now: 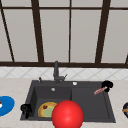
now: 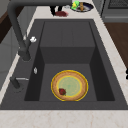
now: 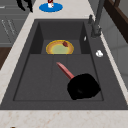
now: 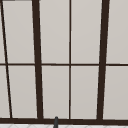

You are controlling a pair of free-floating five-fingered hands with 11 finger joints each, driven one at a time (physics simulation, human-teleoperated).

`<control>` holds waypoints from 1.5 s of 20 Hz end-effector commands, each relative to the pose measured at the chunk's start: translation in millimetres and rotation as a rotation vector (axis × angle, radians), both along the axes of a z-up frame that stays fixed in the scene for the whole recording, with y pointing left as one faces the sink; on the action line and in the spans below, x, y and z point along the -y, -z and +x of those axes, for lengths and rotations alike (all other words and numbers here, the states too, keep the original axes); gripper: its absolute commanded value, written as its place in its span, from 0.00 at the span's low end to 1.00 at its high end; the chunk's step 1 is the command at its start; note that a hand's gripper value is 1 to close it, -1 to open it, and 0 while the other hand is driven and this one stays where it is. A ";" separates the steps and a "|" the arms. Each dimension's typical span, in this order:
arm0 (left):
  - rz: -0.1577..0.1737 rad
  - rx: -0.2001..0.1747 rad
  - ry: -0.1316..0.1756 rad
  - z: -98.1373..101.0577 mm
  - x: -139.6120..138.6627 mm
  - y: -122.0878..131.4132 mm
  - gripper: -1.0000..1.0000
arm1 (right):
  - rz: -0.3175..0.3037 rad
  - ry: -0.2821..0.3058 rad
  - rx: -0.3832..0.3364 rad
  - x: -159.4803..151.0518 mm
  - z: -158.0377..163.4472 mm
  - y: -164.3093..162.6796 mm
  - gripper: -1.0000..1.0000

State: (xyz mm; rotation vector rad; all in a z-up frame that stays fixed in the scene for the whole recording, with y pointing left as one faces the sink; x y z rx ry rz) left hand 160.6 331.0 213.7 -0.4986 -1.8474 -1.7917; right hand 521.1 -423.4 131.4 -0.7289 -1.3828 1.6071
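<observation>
While the right hand works: right hand (image 1: 107,86) sits at the right of the front view, over the sink's flat right half, fingers curled round the end of a reddish stick (image 1: 100,90).
Grip: from the right side the same hand (image 3: 83,86) is a dark bunched mass low in the frame, the stick (image 3: 65,70) angling out toward the upper left, its free end pointing at the basin. Held by one end, I'd judge, so the long part reaches ahead.
Stick: slim, straight, matte pinkish-red, rod-like.
Left hand: left hand (image 1: 26,109) hangs at the lower left of the front view, by the sink's front-left corner, fingers curled downward on nothing.
Sink: sink (image 1: 110,117) is dark grey and matte, sharp-edged, with a deep basin on the left and a shallow ribbed shelf on the right.
Plate: round plate (image 2: 69,85) lies flat on the basin floor, yellow rim, pale green centre, a small red lump (image 2: 62,91) on its edge.
Ball: big glossy red sphere (image 1: 67,114) sits bottom centre of the front view, hiding part of the plate.
Tap: dark faucet (image 1: 56,72) stands behind the basin.
Worktop: pale marbled worktop (image 1: 12,85) carries a flat blue plate (image 1: 6,105) at far left and a dark dish (image 1: 125,109) at the right edge.
</observation>
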 end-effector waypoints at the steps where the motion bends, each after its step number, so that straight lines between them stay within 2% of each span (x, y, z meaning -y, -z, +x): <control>1: 0.000 0.000 0.000 0.0 0.0 0.0 0.50 | 0.015 -0.036 -0.020 20.4 0.0 9.9 1.00; 8: 0.000 0.000 0.000 0.0 0.0 0.0 0.50 | 0.042 -0.014 -0.003 66.5 -1.1 12.3 1.00; 19: 0.000 0.000 0.000 0.0 0.0 0.0 0.50 | 0.043 -0.036 -0.030 130.1 -1.1 34.1 1.00; 27: 0.000 0.000 0.000 0.0 0.0 0.0 0.50 | 0.033 -0.045 -0.004 162.4 -11.7 56.4 1.00; 29: 0.000 0.000 0.000 0.0 0.0 0.0 0.50 | 0.076 -0.048 0.007 170.4 -14.5 60.1 1.00; 30: 0.000 0.000 0.000 0.0 0.0 0.0 0.50 | 0.077 -0.052 0.009 171.0 -15.0 62.4 1.00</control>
